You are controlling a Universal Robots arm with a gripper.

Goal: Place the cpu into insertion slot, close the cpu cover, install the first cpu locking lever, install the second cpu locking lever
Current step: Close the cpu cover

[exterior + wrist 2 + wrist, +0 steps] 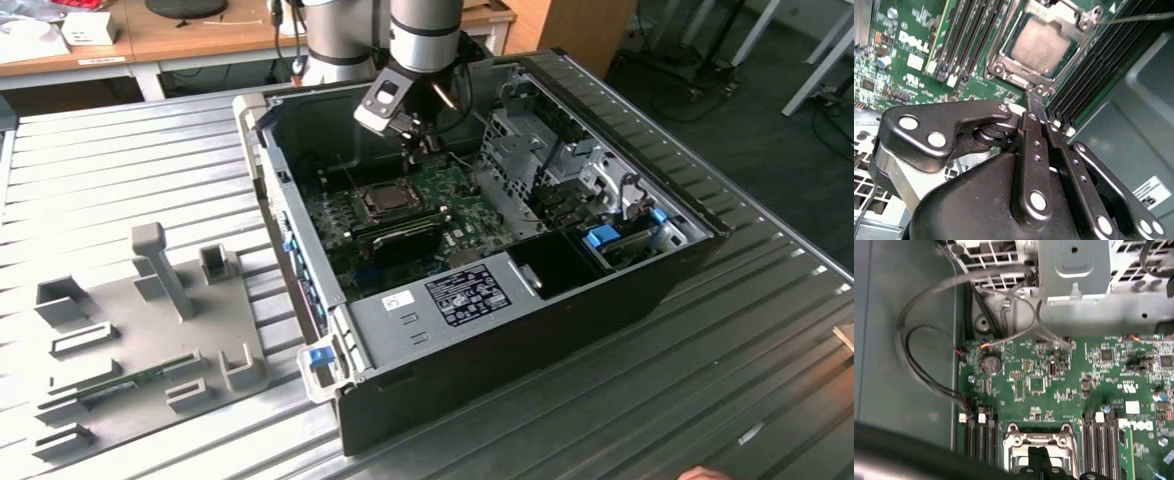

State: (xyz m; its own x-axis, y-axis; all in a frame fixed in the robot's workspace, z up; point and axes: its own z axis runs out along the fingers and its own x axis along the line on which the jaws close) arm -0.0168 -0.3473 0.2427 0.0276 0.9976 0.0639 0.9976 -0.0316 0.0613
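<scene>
- Step in hand, as you would judge it: the first cpu locking lever. Placing the chip and closing the cover both look done
- One small flat square cpu with a silvery-tan metal top (1041, 45), seated in the one square metal-rimmed insertion slot (996, 67) on the green circuit board (1044, 370)
- One thin silvery square cpu cover (1071, 50), lying flat around the cpu, whose top shows through its window
- One black two-fingered gripper (1035, 102), its fingers drawn tip to tip with nothing between them. It is poised just beside the slot's edge, and you cannot tell whether it touches
- One thin silver wire lever (1134, 18), running out from the cover's corner over the long black memory slots (1094, 75). You cannot tell whether it is latched, and you cannot pick out a second lever
- Two banks of memory slots, one on each side of the insertion slot
- One open black computer case (534, 330) on the ribbed metal surface (134, 170), with one grey fixture plate (147, 330) beside it at the exterior view's left
- What the move calls for, in your judgement: a narrow closed tip set squarely on a slim springy rod, pressed down and steered sideways under its catch without slipping onto the board
</scene>
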